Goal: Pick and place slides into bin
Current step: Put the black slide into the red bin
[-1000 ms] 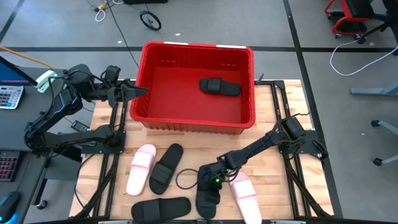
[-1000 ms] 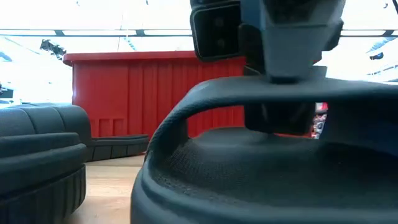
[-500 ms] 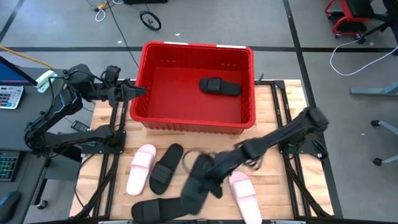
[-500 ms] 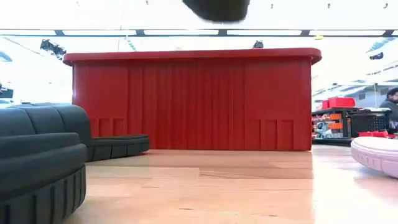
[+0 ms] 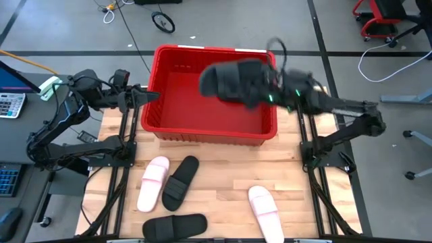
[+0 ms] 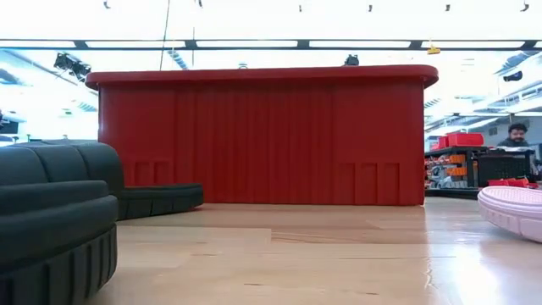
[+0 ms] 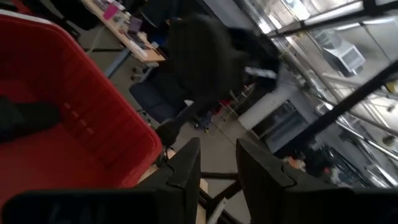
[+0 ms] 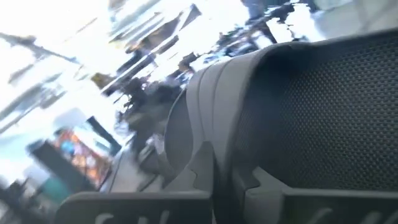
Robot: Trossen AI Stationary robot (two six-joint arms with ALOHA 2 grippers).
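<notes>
left gripper [image 5: 150, 96] is parked over the table's left part, just beside the left wall of the bin [image 5: 154, 108], out of the way; likely held there so the other arm has the bin to itself. its fingers [image 7: 186, 168] are seen a little apart in the left wrist view, nothing between them, nothing touched.

on the table in front of the bin, four slides are left: a pink slide [image 5: 152, 182] and a black slide [image 5: 179, 181] side by side on the left, another black slide [image 5: 174, 226] lying across the near edge, and a second pink slide [image 5: 264, 210] well apart on the right. all are unpicked, within reach.

one black slide in the bin [image 5: 233, 96] is mostly hidden under the carried one; it shows clearer in the left wrist view on the bin floor.

a carried black slide [image 5: 233, 82] is held in the air above the right half of the bin, motion-blurred. judged as the transport step, with release over the bin next.

right gripper [image 5: 273, 94] is over the bin's right rim, jaws clamped on the carried slide; in the right wrist view the textured rubber fills the frame right at the fingers [image 8: 205, 168], which sit nearly together on it. exact grip point cannot be told.

risk, as a judgement: the slide is held off-centre and could swing or drop on the rim.
</notes>
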